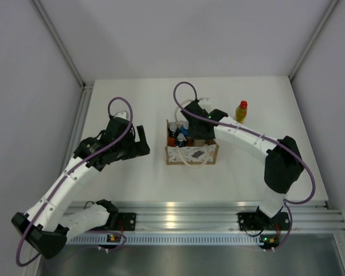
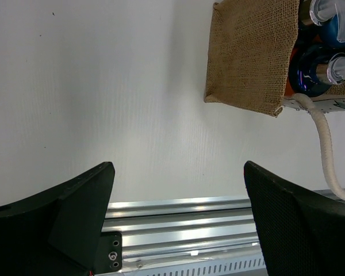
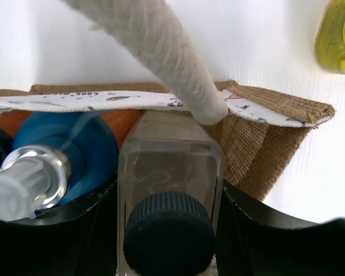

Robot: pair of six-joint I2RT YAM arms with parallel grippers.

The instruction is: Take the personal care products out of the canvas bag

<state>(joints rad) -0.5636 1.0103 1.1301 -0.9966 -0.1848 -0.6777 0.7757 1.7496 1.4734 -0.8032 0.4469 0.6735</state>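
The right gripper [image 1: 190, 135] reaches down into the canvas bag [image 3: 264, 155], its jaws closing on both flat sides of a whitish bottle [image 3: 169, 172] with a dark screw cap [image 3: 169, 230]. The bottle stands upright between the jaws, inside the bag and hard against its patterned wall. One rope handle [image 3: 161, 52] slants across just beyond the jaws and touches the bottle's shoulder.

Immediately left of the jaws, pressed against the bottle, sits a blue bottle [image 3: 75, 149] with a silvery pump head. The left wrist view shows at least two such pump heads in the bag. A yellow bottle [image 3: 333, 34] stands outside the bag on the table [image 2: 103, 86], beyond and to the right of the jaws.

The left gripper [image 2: 178, 172] hangs with its jaws wide apart and nothing between them. The bag lies ahead of them and off to the right.

The bottle looks small, light and rigid. Its smooth walls are probably slippery, so the flat sides below the shoulder are the sensible place to hold it, rather than the round cap. The bag is soft burlap and unlikely to keep its shape. A straight lift risks snagging the handle or dragging the neighbouring bottle up with it.
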